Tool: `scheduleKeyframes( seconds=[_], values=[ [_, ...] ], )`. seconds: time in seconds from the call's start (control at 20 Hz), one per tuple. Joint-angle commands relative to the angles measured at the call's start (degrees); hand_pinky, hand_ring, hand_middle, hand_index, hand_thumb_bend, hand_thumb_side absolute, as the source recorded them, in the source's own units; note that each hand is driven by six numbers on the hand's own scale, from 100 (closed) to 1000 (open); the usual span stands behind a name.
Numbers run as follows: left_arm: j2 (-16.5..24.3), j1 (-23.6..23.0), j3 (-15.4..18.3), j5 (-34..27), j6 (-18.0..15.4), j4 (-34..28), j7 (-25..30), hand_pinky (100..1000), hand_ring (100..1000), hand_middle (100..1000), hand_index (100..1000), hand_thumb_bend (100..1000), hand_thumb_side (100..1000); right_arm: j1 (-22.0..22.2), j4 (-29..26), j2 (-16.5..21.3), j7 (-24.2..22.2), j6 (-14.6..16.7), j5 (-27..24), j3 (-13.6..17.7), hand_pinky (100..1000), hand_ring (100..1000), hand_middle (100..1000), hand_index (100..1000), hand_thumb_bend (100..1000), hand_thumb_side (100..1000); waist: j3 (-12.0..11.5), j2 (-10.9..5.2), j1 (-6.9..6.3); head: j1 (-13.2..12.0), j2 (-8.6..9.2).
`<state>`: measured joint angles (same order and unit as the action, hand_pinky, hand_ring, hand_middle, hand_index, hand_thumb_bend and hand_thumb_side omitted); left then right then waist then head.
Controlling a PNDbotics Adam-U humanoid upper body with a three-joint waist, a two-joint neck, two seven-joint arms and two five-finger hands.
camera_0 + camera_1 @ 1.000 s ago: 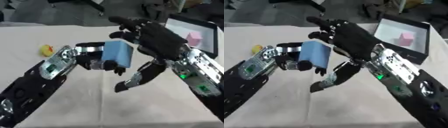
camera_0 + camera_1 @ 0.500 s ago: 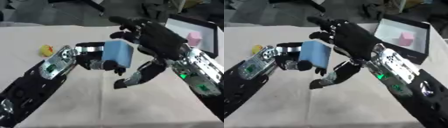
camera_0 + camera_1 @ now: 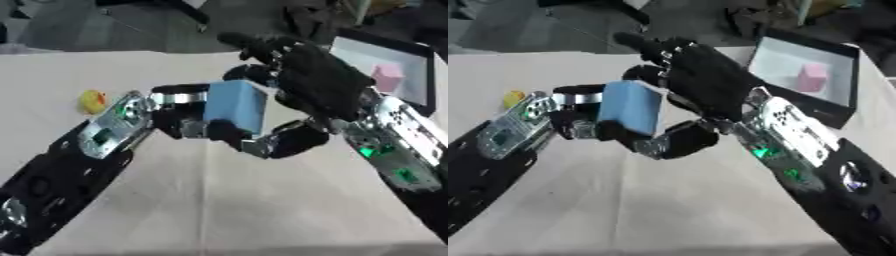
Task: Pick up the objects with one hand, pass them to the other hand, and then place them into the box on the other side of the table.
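- My left hand (image 3: 197,127) has its fingers curled round the blue block (image 3: 234,105) and holds it in the air above the table (image 3: 219,210), near the middle of the work area.
- The block stands roughly upright in that grip, its long axis running top to bottom and leaning a little toward my right; its broad pale-blue face looks up at my head.
- My right hand (image 3: 697,82) is spread wide and holds nothing. Its palm sits just behind and to the right of the block, its fingers (image 3: 645,47) reach up past the block's top edge, and its thumb (image 3: 677,141) hooks in underneath the lower end.
- So the block lies between my 2 hands, on the thumb side of my right palm. I cannot tell whether that palm already touches it or stands just off.
- As I judge it, the handover is midway: the next move is to close my right fingers across the block's short width, then let my left fingers go.
- The box (image 3: 840,107) lies at my right, well apart from the block, with a pink block (image 3: 811,77) already inside; my right hand is the nearer one to it.
- A small yellow object (image 3: 92,101) waits on the table at my left, beside my left arm.
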<state>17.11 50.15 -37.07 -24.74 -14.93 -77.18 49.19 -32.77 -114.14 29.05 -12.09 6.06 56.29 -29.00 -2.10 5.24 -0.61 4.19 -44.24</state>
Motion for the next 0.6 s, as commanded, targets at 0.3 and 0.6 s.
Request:
scheduleKeyframes(
  seconds=[0.3, 0.6],
  values=[
    [0.3, 1.2, 0.7, -0.5, -2.2, -1.3, 2.8, 648, 534, 388, 620, 100, 730, -0.8, -0.5, 1.1, -0.5, -0.1, 0.8, 1.1, 758, 786, 1000, 706, 100, 758, 0.1, -0.55, 0.04, 0.1, 0.12],
    [0.3, 1.2, 0.8, -0.8, -1.6, -1.6, 2.8, 649, 535, 389, 621, 100, 731, -0.8, -0.5, 1.1, 0.5, -0.2, 0.7, 1.3, 697, 772, 1000, 616, 100, 761, 0.2, -0.57, 0.0, 0.1, 0.12]
  ],
)
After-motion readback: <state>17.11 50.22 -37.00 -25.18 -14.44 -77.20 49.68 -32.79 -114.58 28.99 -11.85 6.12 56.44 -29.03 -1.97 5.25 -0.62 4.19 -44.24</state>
